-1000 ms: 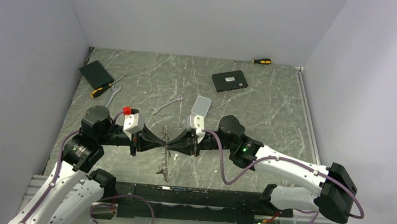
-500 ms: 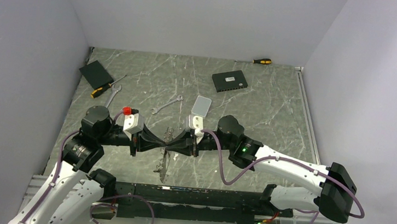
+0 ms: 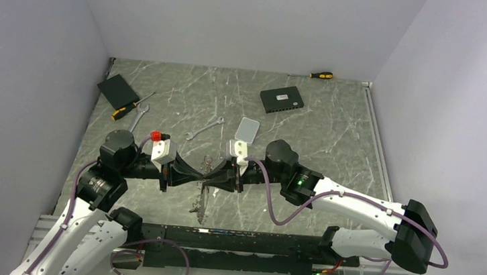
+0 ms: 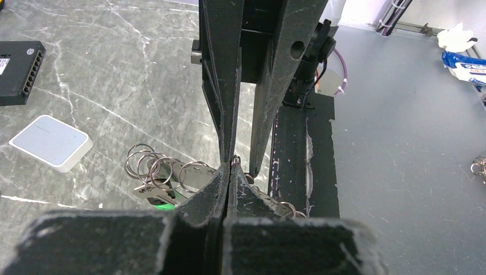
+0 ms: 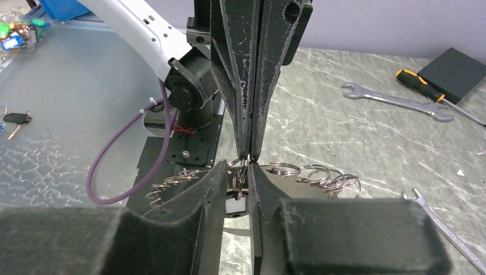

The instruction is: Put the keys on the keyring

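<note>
Keyring (image 3: 202, 195) first: I see it at the middle of the grey marbled table (image 3: 335, 139), caught between my two claws, with its loose end running toward the arm bases in the top view. Both arms reach inward from their sides, so the left gripper (image 3: 200, 174) and right gripper (image 3: 211, 173) meet tip to tip. My left claw is pressed fully together, pinching the wire at its very tips. My right claw stands a little apart with the wire in the gap; I cannot tell whether either pad touches it. Well behind them lie a black box (image 3: 282, 100), a white box (image 3: 247, 129) near the right wrist, and a wrench (image 3: 205, 128). Small split rings (image 5: 321, 173) fan sideways off the loop. The keys (image 4: 192, 179) hang among them, one beside a green tag.
</note>
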Motion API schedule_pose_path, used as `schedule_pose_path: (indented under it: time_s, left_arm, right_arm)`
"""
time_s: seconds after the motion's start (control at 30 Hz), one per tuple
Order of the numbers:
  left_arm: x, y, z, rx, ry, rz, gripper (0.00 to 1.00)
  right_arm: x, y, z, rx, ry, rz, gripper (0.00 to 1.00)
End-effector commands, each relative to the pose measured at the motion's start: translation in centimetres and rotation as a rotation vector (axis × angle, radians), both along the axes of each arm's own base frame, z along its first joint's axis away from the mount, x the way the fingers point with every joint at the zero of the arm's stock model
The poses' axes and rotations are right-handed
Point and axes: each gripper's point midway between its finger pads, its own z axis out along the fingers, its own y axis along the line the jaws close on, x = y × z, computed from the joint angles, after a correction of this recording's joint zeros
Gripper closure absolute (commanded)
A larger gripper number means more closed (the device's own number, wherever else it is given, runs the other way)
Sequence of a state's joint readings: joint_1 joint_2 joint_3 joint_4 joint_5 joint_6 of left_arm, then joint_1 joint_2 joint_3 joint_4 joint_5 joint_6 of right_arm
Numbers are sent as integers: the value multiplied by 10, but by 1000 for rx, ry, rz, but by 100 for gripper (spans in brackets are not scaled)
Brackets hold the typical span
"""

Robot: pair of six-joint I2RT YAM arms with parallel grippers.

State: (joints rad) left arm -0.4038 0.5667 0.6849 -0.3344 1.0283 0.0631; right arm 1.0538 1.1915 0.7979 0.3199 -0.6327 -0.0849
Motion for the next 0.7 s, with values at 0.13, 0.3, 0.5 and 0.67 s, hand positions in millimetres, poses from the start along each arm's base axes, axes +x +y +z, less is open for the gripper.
schedule_pose_path:
  time_s: [0.13, 0.3, 0.5, 0.67]
  left_arm:
    - [1, -1, 20, -34, -81, -12, 100]
    - [1, -1, 20, -35, -82, -12, 100]
    - [1, -2, 19, -32, -78, -10, 100]
    - [2, -2, 18, -32, -76, -9, 100]
  right_arm:
    - [-4, 3, 28, 43, -19, 17, 76]
    - [-4, 3, 28, 38, -17, 14, 77]
    - [-4, 3, 30, 34, -4, 12, 80]
    - [-8, 2, 29, 14, 1, 37, 95]
